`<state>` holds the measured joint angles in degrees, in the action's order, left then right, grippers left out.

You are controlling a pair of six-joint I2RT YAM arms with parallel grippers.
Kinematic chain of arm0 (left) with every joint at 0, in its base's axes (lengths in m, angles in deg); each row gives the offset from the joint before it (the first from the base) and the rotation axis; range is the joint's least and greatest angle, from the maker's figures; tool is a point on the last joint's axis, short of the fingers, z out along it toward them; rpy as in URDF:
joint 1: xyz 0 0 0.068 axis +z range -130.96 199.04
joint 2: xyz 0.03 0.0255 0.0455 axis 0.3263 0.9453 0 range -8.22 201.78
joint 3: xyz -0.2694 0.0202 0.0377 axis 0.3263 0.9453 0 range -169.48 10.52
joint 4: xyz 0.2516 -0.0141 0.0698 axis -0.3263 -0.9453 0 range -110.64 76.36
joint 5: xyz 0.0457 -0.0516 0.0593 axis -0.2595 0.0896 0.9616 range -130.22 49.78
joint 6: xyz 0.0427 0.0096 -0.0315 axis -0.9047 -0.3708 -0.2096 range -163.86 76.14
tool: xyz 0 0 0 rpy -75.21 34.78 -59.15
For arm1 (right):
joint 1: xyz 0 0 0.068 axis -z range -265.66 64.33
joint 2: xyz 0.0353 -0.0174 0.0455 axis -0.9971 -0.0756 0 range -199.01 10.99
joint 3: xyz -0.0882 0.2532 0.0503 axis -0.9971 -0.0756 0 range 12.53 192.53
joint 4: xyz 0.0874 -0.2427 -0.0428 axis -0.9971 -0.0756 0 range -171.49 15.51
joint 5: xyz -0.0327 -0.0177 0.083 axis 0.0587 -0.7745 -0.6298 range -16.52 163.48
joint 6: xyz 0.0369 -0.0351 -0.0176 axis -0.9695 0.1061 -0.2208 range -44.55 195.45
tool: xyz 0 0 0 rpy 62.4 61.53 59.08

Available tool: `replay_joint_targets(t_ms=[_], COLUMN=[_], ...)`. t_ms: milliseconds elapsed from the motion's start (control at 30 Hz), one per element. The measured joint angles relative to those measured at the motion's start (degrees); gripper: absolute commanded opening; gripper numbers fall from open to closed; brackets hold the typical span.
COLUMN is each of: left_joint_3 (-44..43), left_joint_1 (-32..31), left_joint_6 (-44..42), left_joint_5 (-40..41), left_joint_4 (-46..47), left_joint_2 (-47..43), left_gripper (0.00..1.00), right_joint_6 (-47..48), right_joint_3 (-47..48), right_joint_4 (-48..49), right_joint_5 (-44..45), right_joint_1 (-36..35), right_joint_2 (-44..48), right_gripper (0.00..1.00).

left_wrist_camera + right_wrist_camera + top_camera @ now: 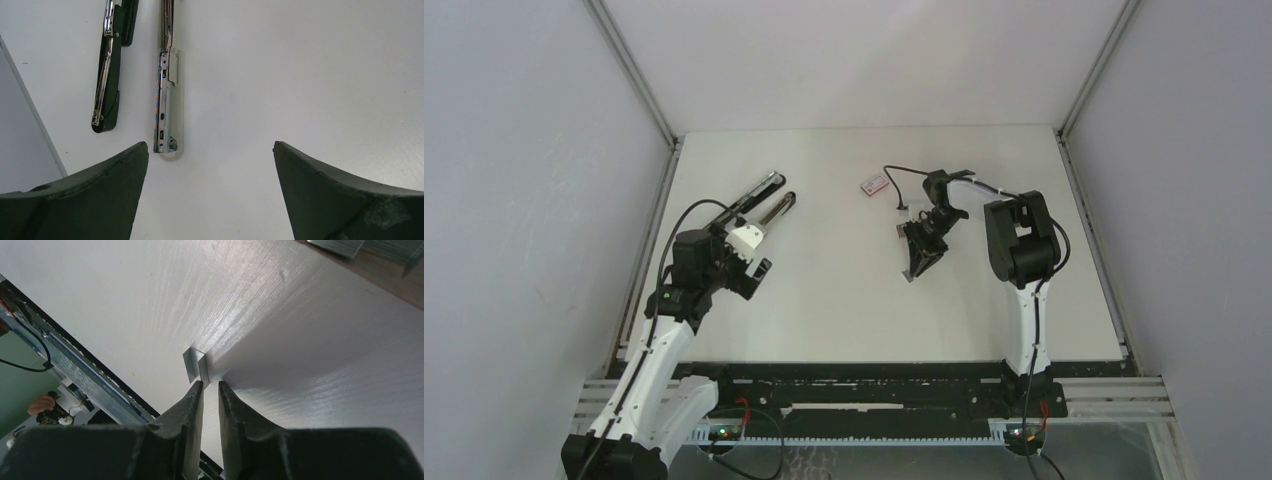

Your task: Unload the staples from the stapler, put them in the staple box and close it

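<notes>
While the right gripper (pixel 210 384) keeps its jaws narrowly parted, the staples (pixel 196 368) lie on the table (pixel 300 365) just off its tips, seemingly free. Lift straight up so nothing drags them. The left gripper (pixel 210 145) hangs wide open just short of the splayed staplers (pixel 166 100).

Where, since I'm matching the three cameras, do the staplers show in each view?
Top external: the staplers lie opened, left of centre.
Left wrist: two staplers at upper left, side by side, running off the top edge.
Right wrist: not in it.
Shared landmark: the white table.
</notes>
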<state>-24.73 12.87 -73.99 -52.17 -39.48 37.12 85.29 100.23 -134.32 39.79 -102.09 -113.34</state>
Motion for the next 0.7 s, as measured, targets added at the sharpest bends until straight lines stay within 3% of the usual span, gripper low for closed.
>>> replay_joint_targets(t_ms=[233,700], left_joint_3=[0.00,0.00], left_joint_1=[0.00,0.00], left_joint_6=[0.00,0.00], left_joint_5=[0.00,0.00], left_joint_4=[0.00,0.00], left_joint_2=[0.02,0.02], left_gripper=[1.00,1.00], right_joint_6=[-0.48,-0.96], right_joint_3=[0.00,0.00], right_joint_4=[0.13,0.04], right_joint_5=[0.48,-0.50], right_joint_1=[0.22,0.44], right_joint_2=[-0.07,-0.28], right_gripper=[0.14,0.20])
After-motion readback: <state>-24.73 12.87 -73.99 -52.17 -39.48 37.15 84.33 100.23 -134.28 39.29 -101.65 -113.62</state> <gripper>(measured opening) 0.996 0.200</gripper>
